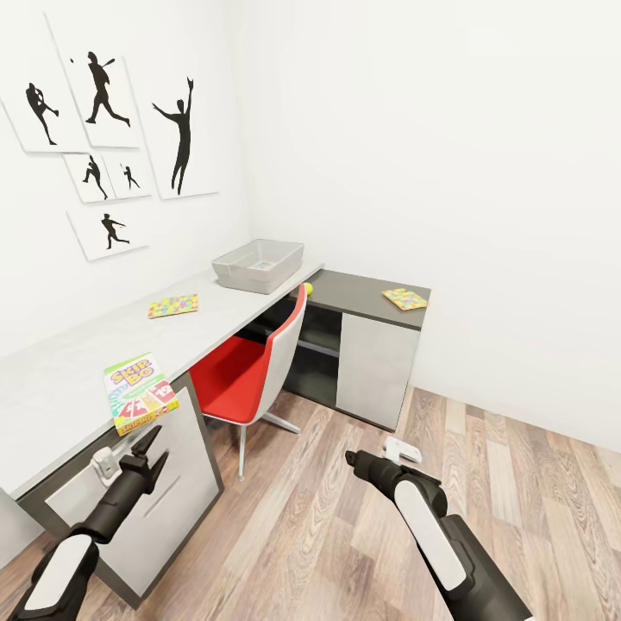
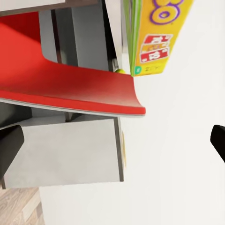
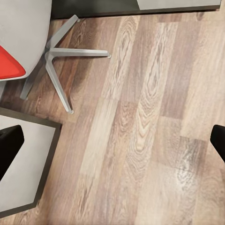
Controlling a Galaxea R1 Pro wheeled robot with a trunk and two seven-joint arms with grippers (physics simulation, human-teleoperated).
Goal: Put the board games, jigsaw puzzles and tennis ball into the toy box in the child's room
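In the head view a SKIP-BO board game (image 1: 138, 392) lies at the near edge of the pale table (image 1: 69, 362). One jigsaw puzzle (image 1: 172, 305) rests further along the table, another jigsaw puzzle (image 1: 404, 298) on the dark cabinet section. The grey toy box (image 1: 258, 264) stands in the corner. The tennis ball (image 1: 307, 289) peeks out behind the chair back. My left gripper (image 1: 153, 455) (image 2: 112, 145) is open, just below and in front of the SKIP-BO box (image 2: 154, 33). My right gripper (image 1: 354, 460) (image 3: 112, 145) is open above the floor. The bed is out of view.
A red and white chair (image 1: 254, 371) sits tucked under the table between the drawers (image 1: 164, 483) and the cabinet; its metal legs (image 3: 61, 61) spread over the wood floor (image 1: 517, 483). Silhouette pictures (image 1: 103, 138) hang on the left wall.
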